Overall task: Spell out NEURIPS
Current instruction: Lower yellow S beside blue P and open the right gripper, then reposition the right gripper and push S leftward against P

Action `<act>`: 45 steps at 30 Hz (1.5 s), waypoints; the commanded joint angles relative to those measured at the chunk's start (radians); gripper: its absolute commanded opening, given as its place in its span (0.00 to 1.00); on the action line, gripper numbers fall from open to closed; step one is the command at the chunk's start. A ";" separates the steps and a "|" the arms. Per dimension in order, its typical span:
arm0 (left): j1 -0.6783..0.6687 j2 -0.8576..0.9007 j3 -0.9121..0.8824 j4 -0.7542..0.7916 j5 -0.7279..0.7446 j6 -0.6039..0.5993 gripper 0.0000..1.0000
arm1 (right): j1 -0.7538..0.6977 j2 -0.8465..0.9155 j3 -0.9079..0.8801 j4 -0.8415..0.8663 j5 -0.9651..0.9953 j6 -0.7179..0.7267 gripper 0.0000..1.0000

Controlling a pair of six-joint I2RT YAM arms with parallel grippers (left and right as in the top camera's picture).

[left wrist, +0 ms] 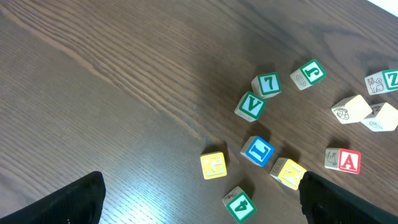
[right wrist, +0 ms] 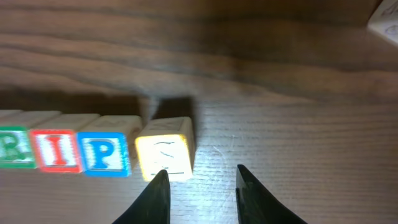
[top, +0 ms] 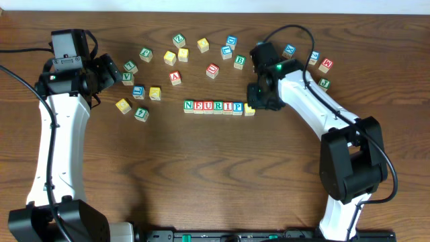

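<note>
A row of wooden cubes spells N, E, U, R, I, P (top: 213, 106) across the middle of the table. A yellow-faced cube (top: 249, 109) stands at the row's right end, set slightly nearer than the rest. In the right wrist view the R (right wrist: 15, 148), I (right wrist: 59, 149) and P (right wrist: 104, 154) cubes line up, with the yellow cube (right wrist: 165, 149) slightly apart from the P. My right gripper (right wrist: 202, 190) (top: 259, 102) is open just right of the yellow cube, with only bare table between its fingers. My left gripper (left wrist: 205, 202) (top: 111, 72) hangs wide open at the far left, holding nothing.
Loose cubes lie behind the row: a red A (top: 175, 78), a green V (top: 127, 78), a blue L (top: 138, 92), and more near the back right (top: 325, 65). Under the left wrist lie a yellow G (left wrist: 214, 165), a green 4 (left wrist: 239, 205) and a V (left wrist: 250, 106).
</note>
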 commanded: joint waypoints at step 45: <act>0.003 0.008 0.013 0.000 -0.006 0.002 0.98 | 0.013 0.000 -0.092 0.070 -0.019 0.042 0.28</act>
